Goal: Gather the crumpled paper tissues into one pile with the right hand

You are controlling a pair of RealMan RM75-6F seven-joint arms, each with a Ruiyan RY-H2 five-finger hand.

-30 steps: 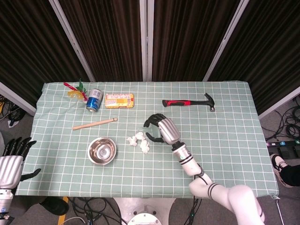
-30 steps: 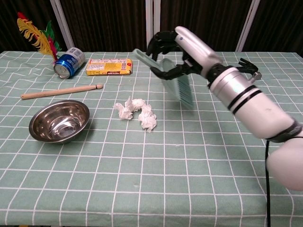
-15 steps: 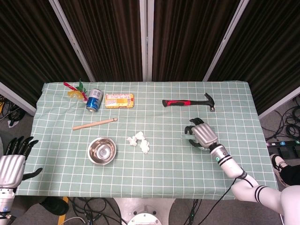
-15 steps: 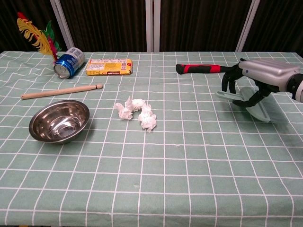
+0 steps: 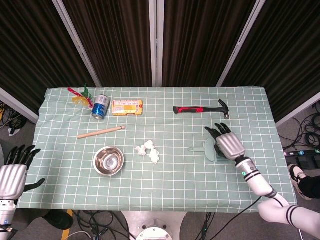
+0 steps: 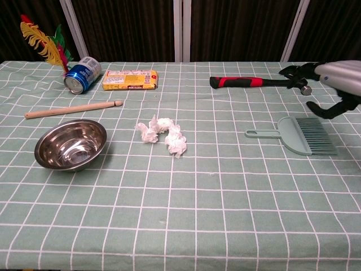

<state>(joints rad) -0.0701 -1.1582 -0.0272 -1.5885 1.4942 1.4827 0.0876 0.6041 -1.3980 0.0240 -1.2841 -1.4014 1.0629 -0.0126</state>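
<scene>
Steel bowl (image 6: pixel 70 144) holds nothing; tissues (image 6: pixel 163 134) lie beside it.

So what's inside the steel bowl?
Nothing visible: the bowl shows only its shiny bare inside in both views. The tissues lie on the cloth beside it, apart.

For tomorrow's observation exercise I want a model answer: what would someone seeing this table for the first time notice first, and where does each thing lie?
The white crumpled paper tissues stand out near the middle of the green checked cloth, bunched just right of the steel bowl. At the right, a pale green hand brush lies flat on the cloth, with the right hand open just beside it. The red-and-black hammer lies toward the far edge.
</scene>
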